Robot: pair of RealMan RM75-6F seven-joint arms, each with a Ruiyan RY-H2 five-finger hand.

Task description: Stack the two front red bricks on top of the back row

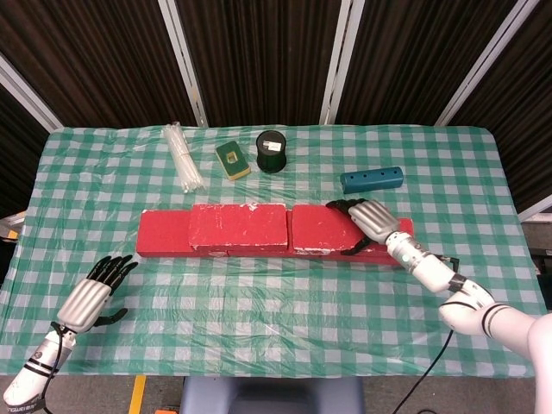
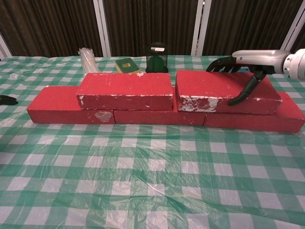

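Note:
A row of red bricks lies across the middle of the checked table. Two more red bricks sit on top of it, side by side. The left upper brick lies free. My right hand grips the right upper brick, with its fingers over the back edge and its thumb on the front face. That brick lies flat on the row, a narrow gap from its neighbour. My left hand hovers open above the cloth at the near left, holding nothing.
Behind the bricks lie a bundle of clear tubes, a green and yellow sponge, a dark green jar and a teal cylinder. The teal cylinder lies just behind my right hand.

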